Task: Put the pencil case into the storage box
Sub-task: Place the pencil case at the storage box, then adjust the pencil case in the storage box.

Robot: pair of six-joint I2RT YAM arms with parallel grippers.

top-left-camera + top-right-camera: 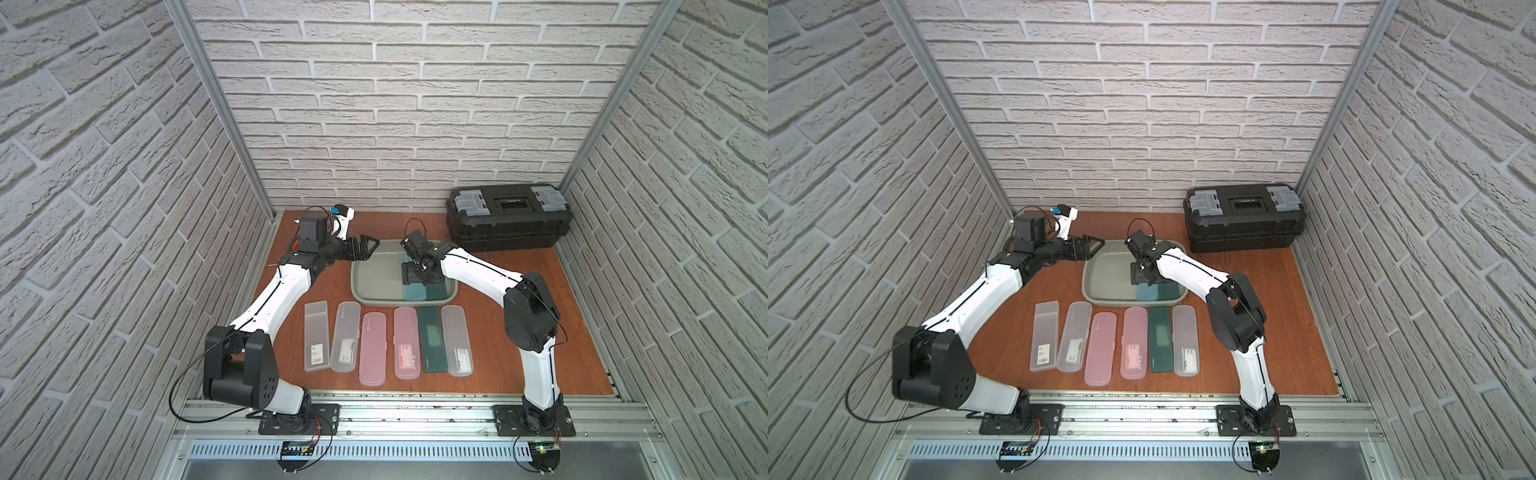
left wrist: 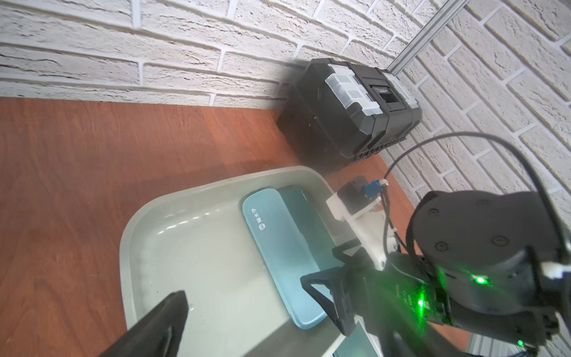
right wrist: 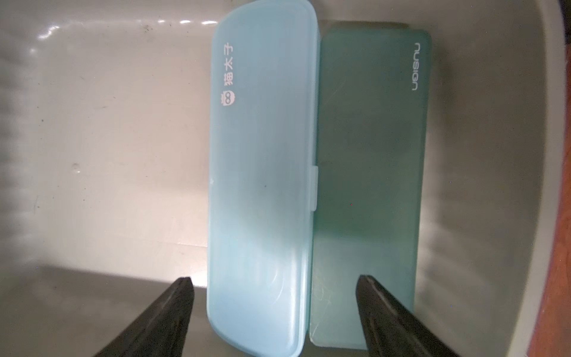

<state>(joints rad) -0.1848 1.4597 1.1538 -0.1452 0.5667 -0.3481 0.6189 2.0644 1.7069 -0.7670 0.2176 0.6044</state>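
The grey-green storage box sits mid-table. Inside it, near its right wall, a light blue pencil case lies flat beside a green pencil case. My right gripper hangs open over the blue case's near end. Its fingers stand on either side of the case, the right one over the green case. My left gripper is open and holds nothing, at the box's far left corner.
A black toolbox with grey latches stands at the back right against the wall. Several more pencil cases lie in a row in front of the box: clear ones, pink ones and a dark green one.
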